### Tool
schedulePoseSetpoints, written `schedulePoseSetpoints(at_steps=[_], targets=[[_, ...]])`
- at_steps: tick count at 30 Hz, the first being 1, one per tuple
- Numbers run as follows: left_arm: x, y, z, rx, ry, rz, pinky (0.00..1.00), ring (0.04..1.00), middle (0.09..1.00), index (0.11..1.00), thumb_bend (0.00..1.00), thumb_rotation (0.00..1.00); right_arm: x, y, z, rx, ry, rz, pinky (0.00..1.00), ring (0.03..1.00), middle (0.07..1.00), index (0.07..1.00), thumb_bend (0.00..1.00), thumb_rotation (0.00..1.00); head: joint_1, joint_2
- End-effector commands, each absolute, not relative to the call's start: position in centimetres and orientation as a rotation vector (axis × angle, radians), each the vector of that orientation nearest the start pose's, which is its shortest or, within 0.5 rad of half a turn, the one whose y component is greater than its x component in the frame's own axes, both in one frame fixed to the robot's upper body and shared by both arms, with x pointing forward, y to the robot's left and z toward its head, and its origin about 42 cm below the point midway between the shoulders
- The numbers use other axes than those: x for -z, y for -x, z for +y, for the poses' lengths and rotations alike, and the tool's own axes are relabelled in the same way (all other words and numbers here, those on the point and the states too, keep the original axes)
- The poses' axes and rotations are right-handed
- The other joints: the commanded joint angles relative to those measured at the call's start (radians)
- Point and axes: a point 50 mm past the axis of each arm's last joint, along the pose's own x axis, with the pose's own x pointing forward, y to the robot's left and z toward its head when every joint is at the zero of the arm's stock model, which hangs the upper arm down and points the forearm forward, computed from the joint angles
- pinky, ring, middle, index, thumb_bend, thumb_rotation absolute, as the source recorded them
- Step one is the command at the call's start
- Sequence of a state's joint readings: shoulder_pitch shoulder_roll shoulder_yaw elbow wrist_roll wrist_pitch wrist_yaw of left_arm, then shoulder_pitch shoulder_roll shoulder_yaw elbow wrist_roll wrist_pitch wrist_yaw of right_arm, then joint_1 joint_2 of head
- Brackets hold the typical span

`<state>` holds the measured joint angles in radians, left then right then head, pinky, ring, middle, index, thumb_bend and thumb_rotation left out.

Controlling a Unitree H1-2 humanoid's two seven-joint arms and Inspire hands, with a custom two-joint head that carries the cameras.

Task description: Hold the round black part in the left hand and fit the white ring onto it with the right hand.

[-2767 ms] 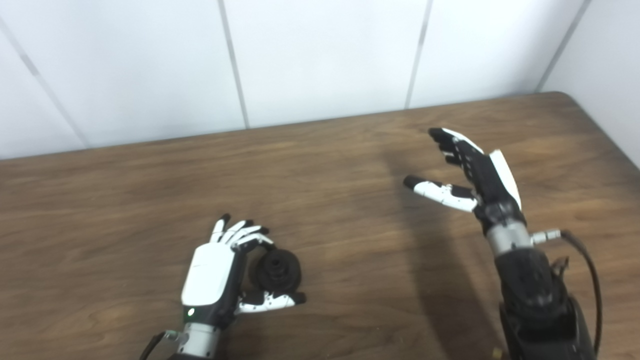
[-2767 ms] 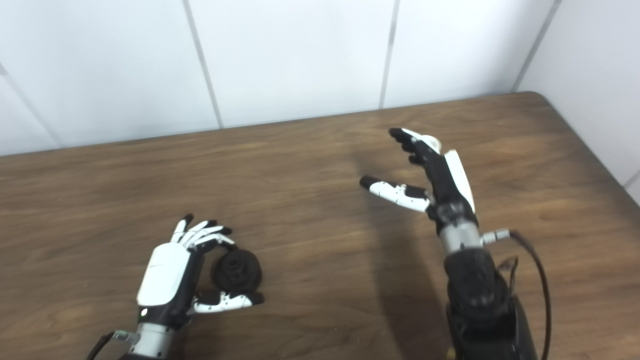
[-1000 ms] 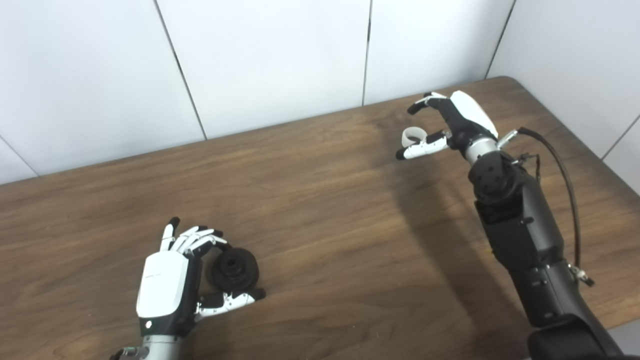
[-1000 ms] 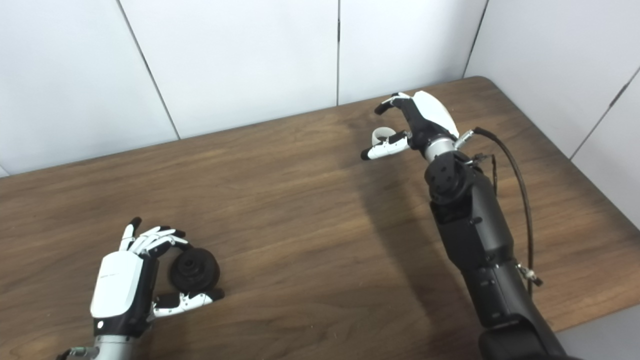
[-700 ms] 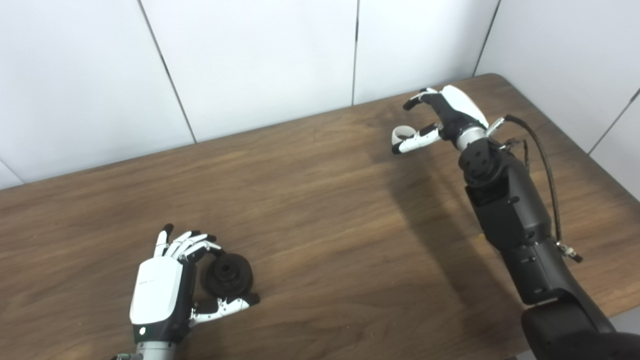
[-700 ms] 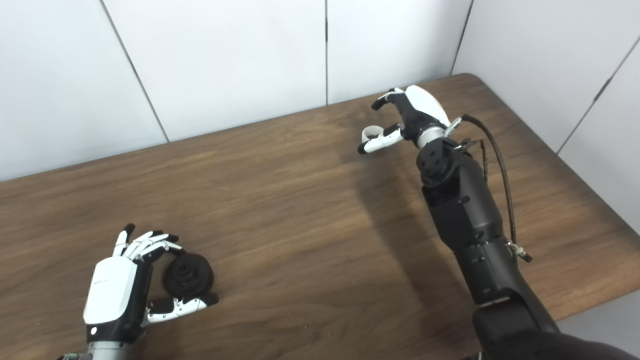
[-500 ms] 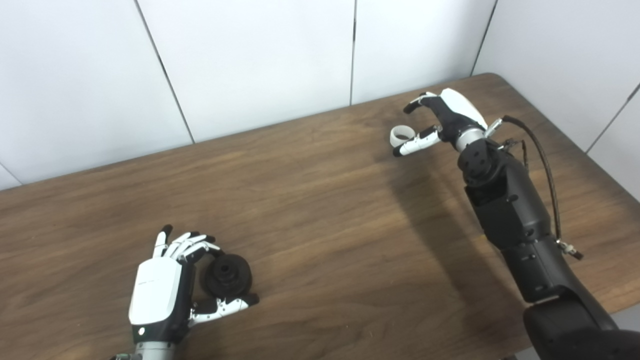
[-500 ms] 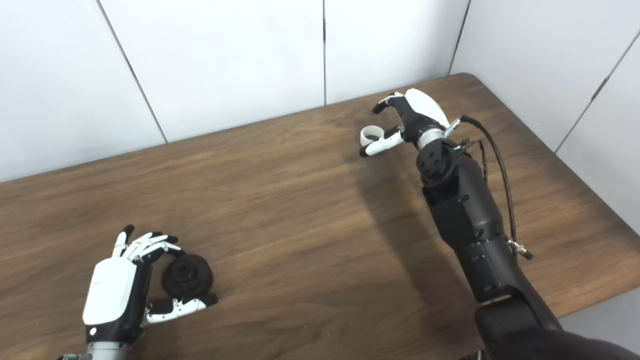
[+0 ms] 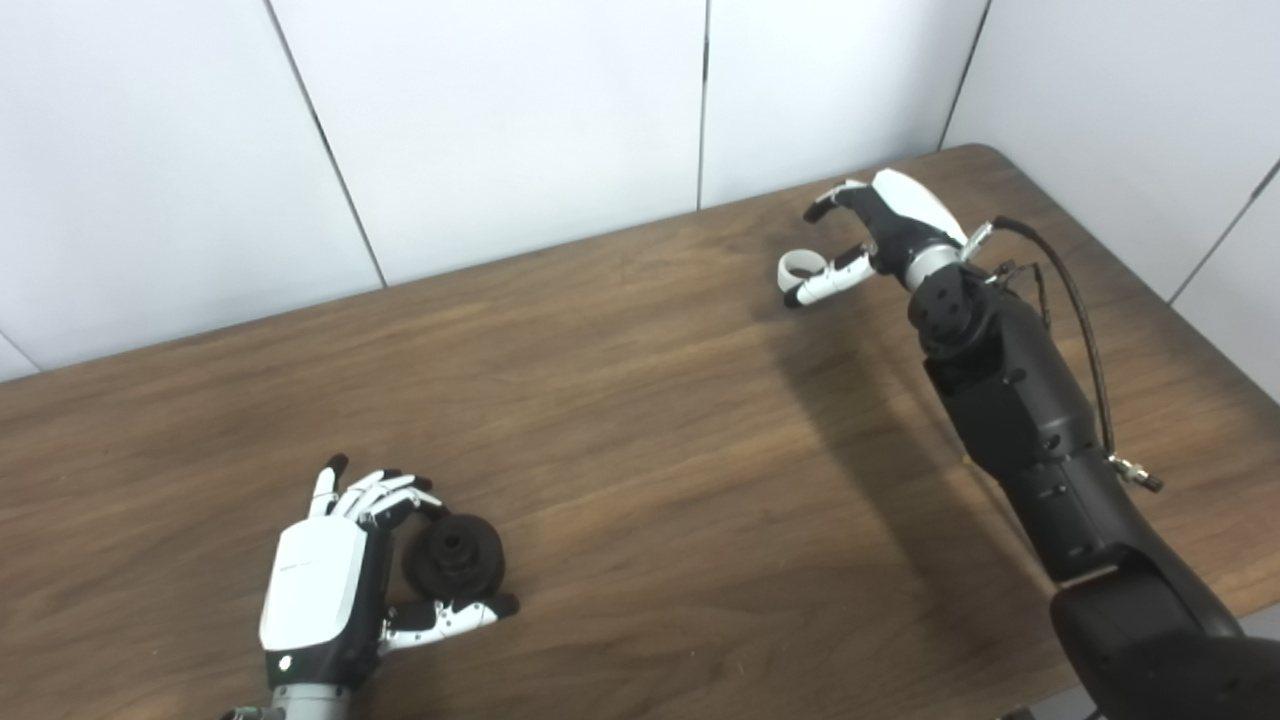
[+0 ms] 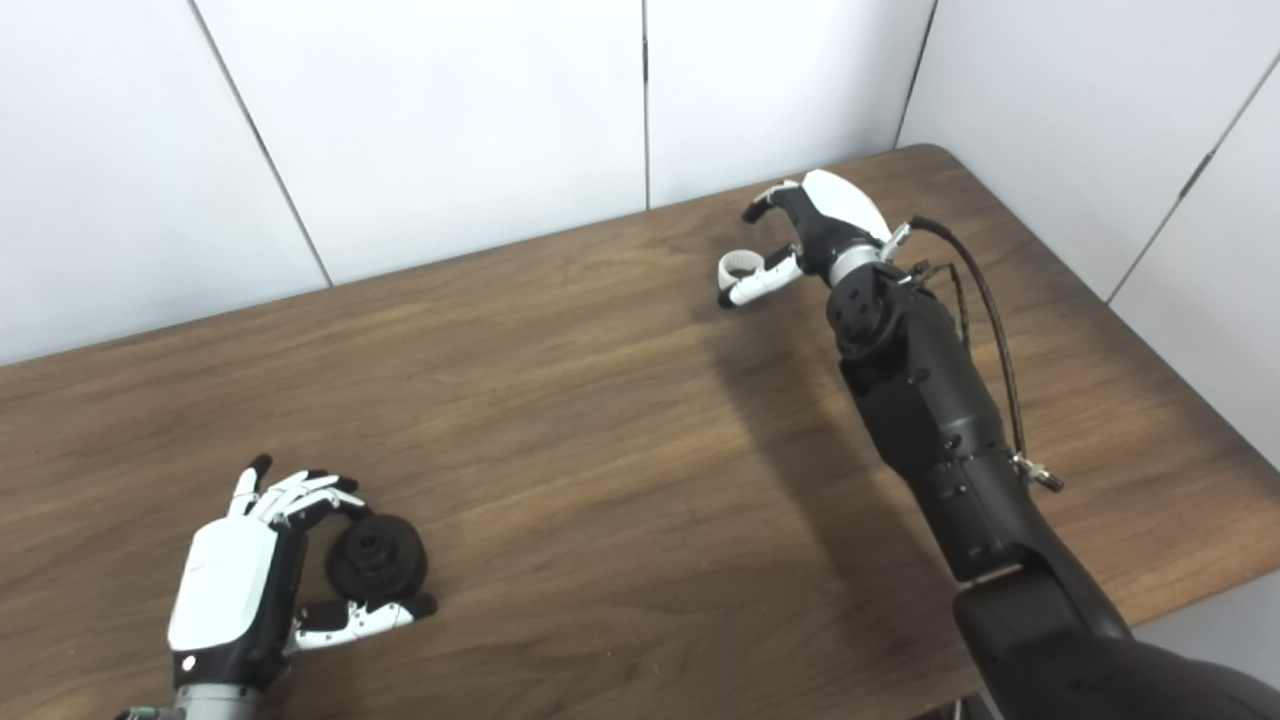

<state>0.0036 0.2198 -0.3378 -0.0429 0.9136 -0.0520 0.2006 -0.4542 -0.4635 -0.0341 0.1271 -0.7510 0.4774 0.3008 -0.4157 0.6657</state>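
A brown wooden table is seen against white wall panels, and the work is spread across it. The right arm is stretched far toward the back right of the table, while the left hand rests near the front left edge. The left hand is curled around the round black part, which is cradled between the fingers above and the thumb below, its hub facing upward and outward; the part appears to touch the table as well, though this cannot be settled. The right hand is held spread, its fingers arched over and its thumb reaching out beside the white ring. The ring appears to lie on the table just at the thumb, within the hand's span, but no closed hold on it is shown. The step in hand is judged to be the pick-up of the ring, with the fitting not yet begun, since ring and black part are well apart. For the next move, the fingers and thumb would need to be closed on the ring's rim, after which it could be carried across to the black part.
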Motion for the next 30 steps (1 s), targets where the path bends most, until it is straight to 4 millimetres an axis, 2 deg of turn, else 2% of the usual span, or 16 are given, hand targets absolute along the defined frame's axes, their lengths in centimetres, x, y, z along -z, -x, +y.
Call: schedulePoseSetpoints(at_steps=[1,19,30], targets=[[-4.6,-23.2,21.6,0.241,-1.136,-0.101,1.0,0.829,0.746,0.484,0.52,0.05,-27.0,-42.8,-36.9,0.245,1.096,0.164,1.0,0.975,0.933,0.742,0.86,0.23,0.0,0.0],[-4.3,-22.6,21.8,0.243,-1.131,-0.099,1.0,0.836,0.748,0.484,0.52,0.05,-25.6,-44.8,-37.4,0.217,1.109,0.252,1.0,0.974,0.93,0.742,0.85,0.26,0.007,-0.007],[-4.3,-22.6,21.7,0.241,-1.129,-0.097,1.0,0.841,0.75,0.484,0.52,0.05,-25.2,-45.3,-37.4,0.213,1.103,0.275,1.0,0.974,0.915,0.717,0.82,0.24,0.01,-0.011]])
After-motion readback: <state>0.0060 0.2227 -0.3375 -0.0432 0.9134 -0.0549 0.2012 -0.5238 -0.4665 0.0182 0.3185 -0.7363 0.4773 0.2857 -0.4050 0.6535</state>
